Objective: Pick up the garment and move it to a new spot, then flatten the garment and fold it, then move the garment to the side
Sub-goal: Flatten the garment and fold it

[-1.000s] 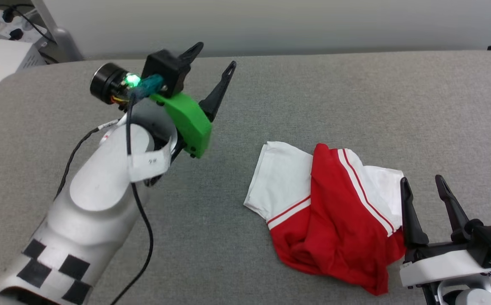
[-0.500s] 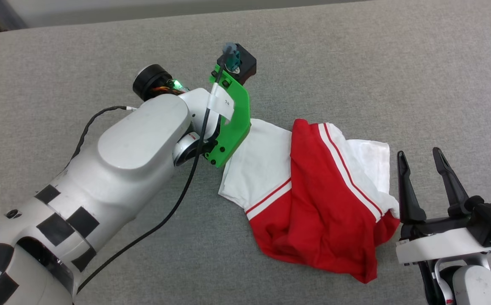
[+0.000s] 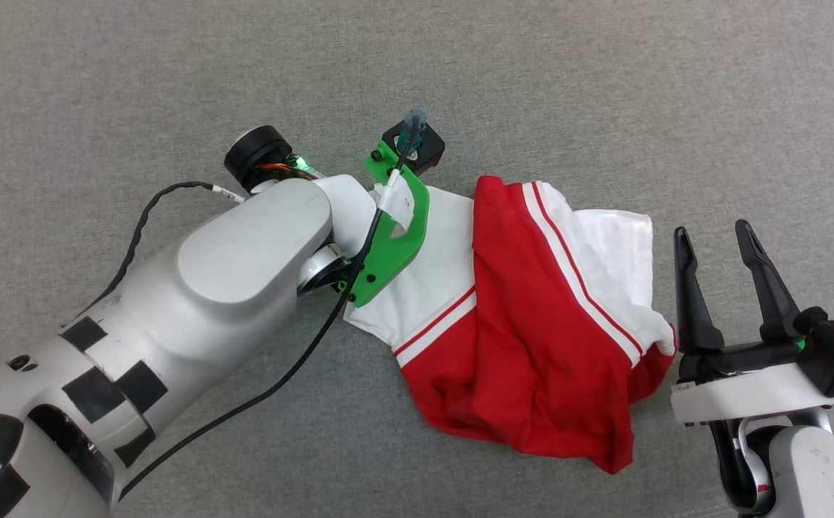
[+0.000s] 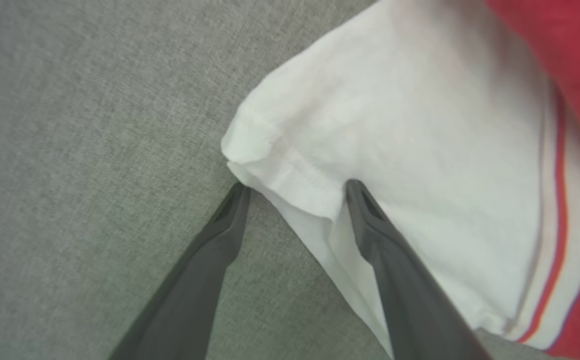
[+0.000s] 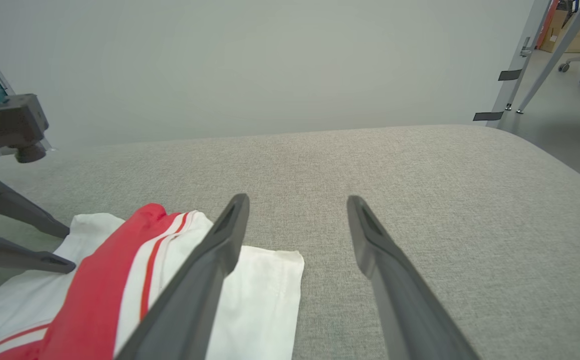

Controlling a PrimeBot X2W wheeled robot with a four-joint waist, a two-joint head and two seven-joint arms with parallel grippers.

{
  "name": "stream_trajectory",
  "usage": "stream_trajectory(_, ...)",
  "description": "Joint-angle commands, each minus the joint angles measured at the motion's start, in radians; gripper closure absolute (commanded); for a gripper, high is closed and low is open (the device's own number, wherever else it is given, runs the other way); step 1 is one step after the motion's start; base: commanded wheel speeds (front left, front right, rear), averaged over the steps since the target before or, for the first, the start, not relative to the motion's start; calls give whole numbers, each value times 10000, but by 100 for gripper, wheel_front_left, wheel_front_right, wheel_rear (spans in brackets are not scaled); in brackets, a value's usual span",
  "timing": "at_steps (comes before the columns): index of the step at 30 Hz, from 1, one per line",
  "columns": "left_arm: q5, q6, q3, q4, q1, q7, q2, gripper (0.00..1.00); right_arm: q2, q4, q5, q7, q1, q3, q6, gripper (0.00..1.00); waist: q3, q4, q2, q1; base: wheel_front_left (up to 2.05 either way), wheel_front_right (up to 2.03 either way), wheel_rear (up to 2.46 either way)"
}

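Grey woven upholstery (image 3: 604,86) carries the garment (image 3: 524,345), which lies crumpled between our two arms. Its red body is bunched and folded over itself. One white sleeve spreads out toward our left and another white part toward our right, each edged with red-and-white striped trim.

Our left gripper (image 4: 296,186) is released, its jaws spread wide and holding nothing. In the left wrist view it points down at the outer corner of the left-hand white sleeve. One finger (image 4: 204,260) stands over bare grey fabric just beside the sleeve's hem, and the other crosses over the white cloth, so the hem corner sits between the tips. We cannot tell whether either tip touches the cloth. From the head camera, the green mount (image 3: 395,244) on that wrist covers the sleeve's near edge, and a black cable (image 3: 258,388) trails back along the pale forearm.

Our right gripper (image 3: 710,230) is likewise spread and empty. It sits just beside the garment's right edge with its fingers pointing away from us.
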Motion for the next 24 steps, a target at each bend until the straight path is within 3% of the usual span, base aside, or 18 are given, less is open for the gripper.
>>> stream_trajectory(1,-51,-28,-382,264,940,-103,34,86,-14,-4,39,-61,-218,-38,-9,0,8,70,0,0,0,0,0)
stream_trajectory(2,-140,-28,-383,293,865,-446,32,100,-14,11,21,-61,-222,-57,-9,0,-27,121,0,0,0,0,0)
stream_trajectory(10,-824,-28,-269,117,373,-2926,306,100,-14,103,-153,-61,46,-242,-9,0,-757,694,0,0,0,0,0)
stream_trajectory(16,-1397,-13,302,-119,879,-4412,1179,100,-14,190,-253,-61,477,-322,-9,0,-1485,1151,0,0,0,0,0)
stream_trajectory(24,-2221,729,931,-451,2610,-5329,2841,100,-14,189,-304,-61,871,-431,-9,0,-1969,1408,0,0,0,0,0)
